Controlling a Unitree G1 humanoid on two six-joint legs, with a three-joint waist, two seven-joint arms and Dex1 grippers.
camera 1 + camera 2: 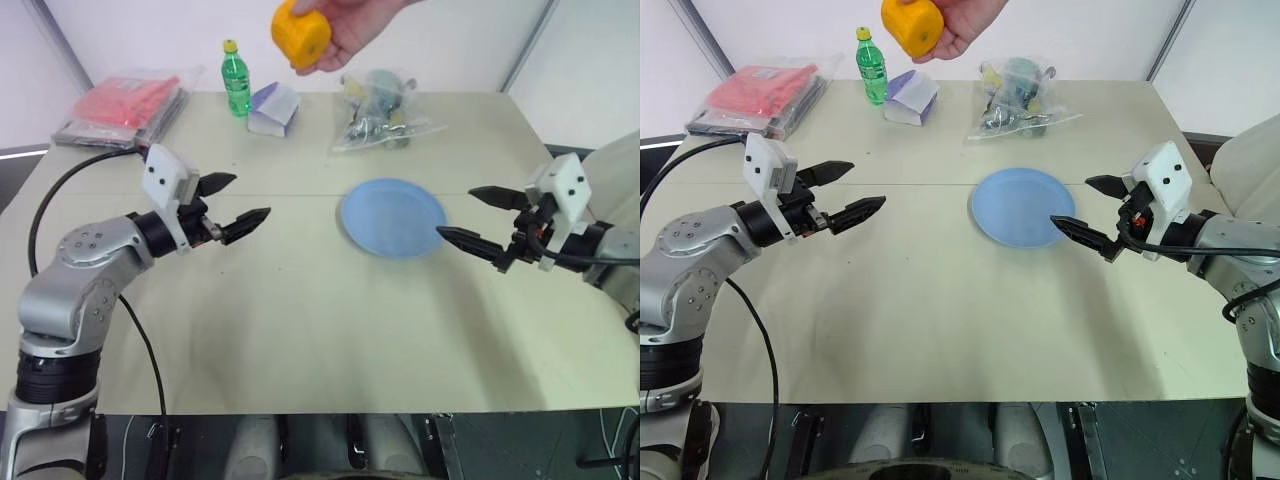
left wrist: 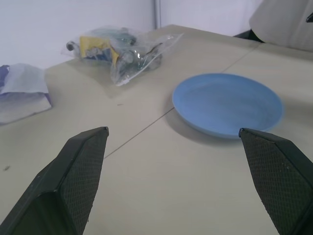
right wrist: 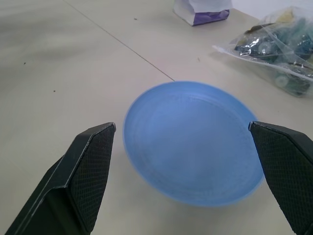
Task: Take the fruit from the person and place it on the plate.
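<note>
A person's hand [image 1: 350, 25] holds the orange-yellow fruit [image 1: 300, 36] in the air above the far side of the table. The light blue plate [image 1: 392, 216] lies empty on the table, a little right of centre. My left gripper [image 1: 240, 200] hovers open left of the plate, pointing toward it, with nothing between its fingers. My right gripper [image 1: 465, 215] stands open just right of the plate, its lower finger over the plate's rim. The plate [image 2: 228, 104] lies ahead of the left fingers in the left wrist view. In the right wrist view the plate [image 3: 193, 142] sits between the right fingers.
At the table's far edge stand a green bottle [image 1: 236, 79] with a yellow cap, a white and purple packet [image 1: 273, 108], and a clear bag of small items [image 1: 383, 112]. A red packet in plastic [image 1: 125, 105] lies at the far left.
</note>
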